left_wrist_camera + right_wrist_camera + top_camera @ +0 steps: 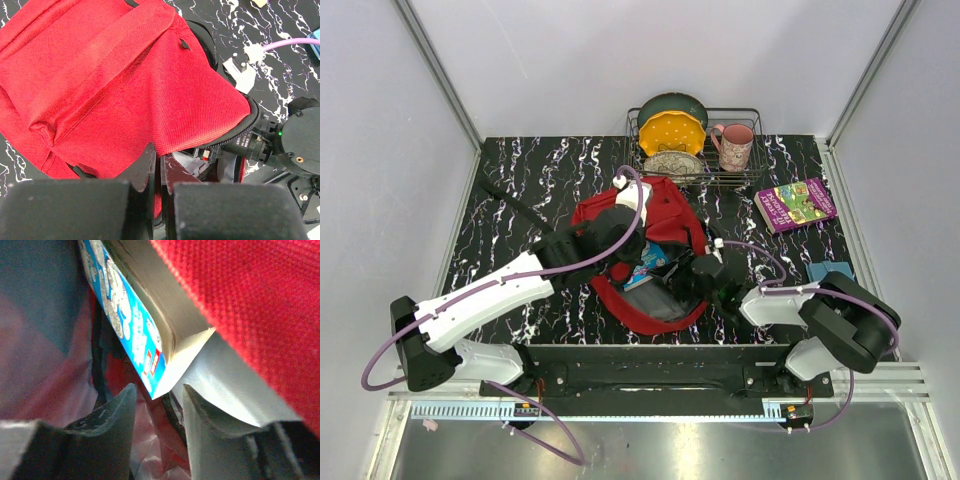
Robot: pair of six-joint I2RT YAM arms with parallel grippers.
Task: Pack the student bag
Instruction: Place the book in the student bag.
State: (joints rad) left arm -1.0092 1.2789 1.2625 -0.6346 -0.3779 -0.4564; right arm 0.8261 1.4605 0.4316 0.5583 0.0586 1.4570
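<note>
- Your student bag [670, 210] lies in the middle of the black marbled table [520, 190], in front of both arm bases, with its mouth turned toward the right arm.
- Your left gripper [157, 162] is closed tight on the edge of the bag's red flap. The fabric [125, 90] rises away from the fingertips like a tent, and the zipper edge curves off to the right.
- Under that raised flap the bag gapes, and the dark wrist of your right arm sits just beside the opening in the left wrist view.
- Your right gripper [155, 400] is inside the mouth of the bag, with red cloth [260, 305] above and to its right and dark lining to its left.
- Its jaws stand partly apart with a clear gap between them. They hold nothing.
- The lower corner of a blue book [125, 325] hangs just above that gap, tilted, and touches neither finger.
- From above you see the same blue book [648, 262] poking out of the opening between the two claws.
- Behind the bag a wire rack [745, 115] holds plates, with a pink mug [735, 145] in it.
</note>
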